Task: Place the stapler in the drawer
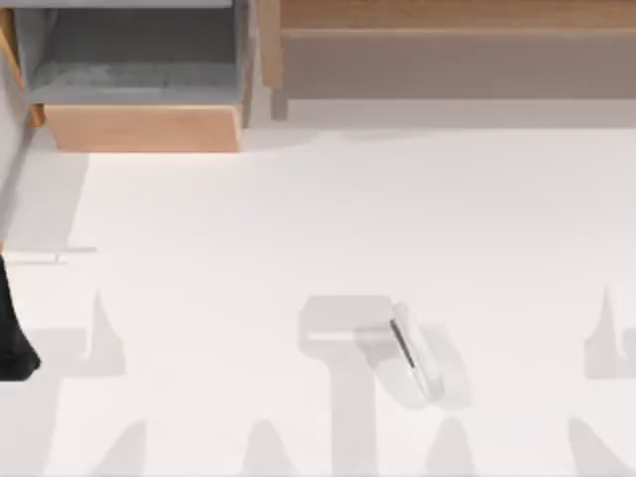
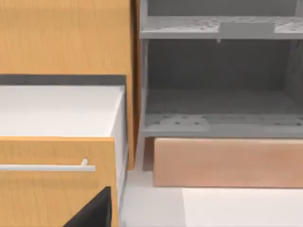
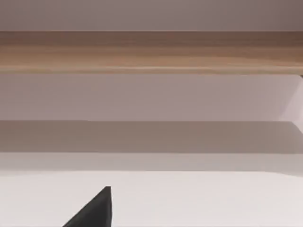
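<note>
Left arm (image 1: pixel 15 328): dark link at the table's left edge; grip state cannot be told. A dark fingertip (image 2: pixel 92 213) shows in the left wrist view, another fingertip (image 3: pixel 94 210) in the right wrist view.

Stapler (image 1: pixel 412 356): lying on the white table (image 1: pixel 248 248), lower middle, slightly right, dark strip up, apart from both arms.

Drawer (image 1: pixel 139 79): left edge, pulled open, white inside, tan front panel with a white bar handle.

Wooden unit (image 1: pixel 447 50): top right, just beside the grey shelf unit.

No legible text, seemingly.
</note>
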`<state>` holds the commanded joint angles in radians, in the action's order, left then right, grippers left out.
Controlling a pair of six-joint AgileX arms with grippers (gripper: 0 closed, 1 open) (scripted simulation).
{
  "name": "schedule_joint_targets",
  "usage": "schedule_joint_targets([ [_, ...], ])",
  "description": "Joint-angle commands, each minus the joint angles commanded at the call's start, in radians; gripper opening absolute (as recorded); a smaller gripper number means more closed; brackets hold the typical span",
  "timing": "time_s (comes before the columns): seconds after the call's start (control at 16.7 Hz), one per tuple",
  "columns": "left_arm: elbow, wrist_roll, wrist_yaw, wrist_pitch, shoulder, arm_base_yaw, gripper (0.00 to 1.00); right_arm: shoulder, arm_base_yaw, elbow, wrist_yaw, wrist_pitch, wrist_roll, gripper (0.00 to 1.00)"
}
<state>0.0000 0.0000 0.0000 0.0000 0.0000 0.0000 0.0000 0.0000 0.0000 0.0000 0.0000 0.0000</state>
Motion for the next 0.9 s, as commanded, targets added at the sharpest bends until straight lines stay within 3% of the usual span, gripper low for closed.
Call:
schedule_joint_targets([
  [0.42,0.129,-0.113,-0.021,-0.09,0.149,-0.02,1.0,0.0,0.0,0.0,0.0,0.0,0.0,1.0],
  [0.9,0.671,-0.544,-0.084,-0.463,0.894,-0.162,1.0,0.0,0.0,0.0,0.0,0.0,0.0,1.0],
])
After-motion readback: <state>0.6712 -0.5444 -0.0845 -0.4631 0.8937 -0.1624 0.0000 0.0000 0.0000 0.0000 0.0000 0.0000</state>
